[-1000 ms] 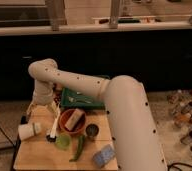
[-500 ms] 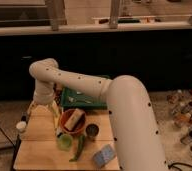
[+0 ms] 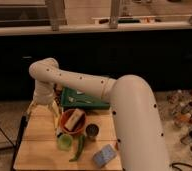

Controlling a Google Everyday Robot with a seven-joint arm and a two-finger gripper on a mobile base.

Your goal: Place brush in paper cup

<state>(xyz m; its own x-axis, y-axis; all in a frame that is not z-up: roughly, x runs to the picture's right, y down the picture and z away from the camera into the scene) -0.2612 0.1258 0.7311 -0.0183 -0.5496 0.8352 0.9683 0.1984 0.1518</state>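
- Setting: a wooden table [image 3: 36,152] in the lower left of the frame, with dark cabinets [image 3: 114,60] behind it.
- Jaws: my gripper [image 3: 43,119] hangs over the table's upper-left corner, fingers spread wide and holding nothing.
- Just right: an orange bowl [image 3: 69,130] holds a pale block [image 3: 76,118], and the thin stick left of the bowl I judge to be the brush.
- Outward: a green tray [image 3: 84,101], dark can [image 3: 91,131], green cup [image 3: 65,142], green pepper [image 3: 80,148] and blue sponge [image 3: 105,155].
- Paper cup: I cannot find it in view.
- Risks: reaching beside the bowl, my right finger may catch the rim and tip it. With the crowding, I may knock the can, and with no cup located, I have nowhere to place the brush.
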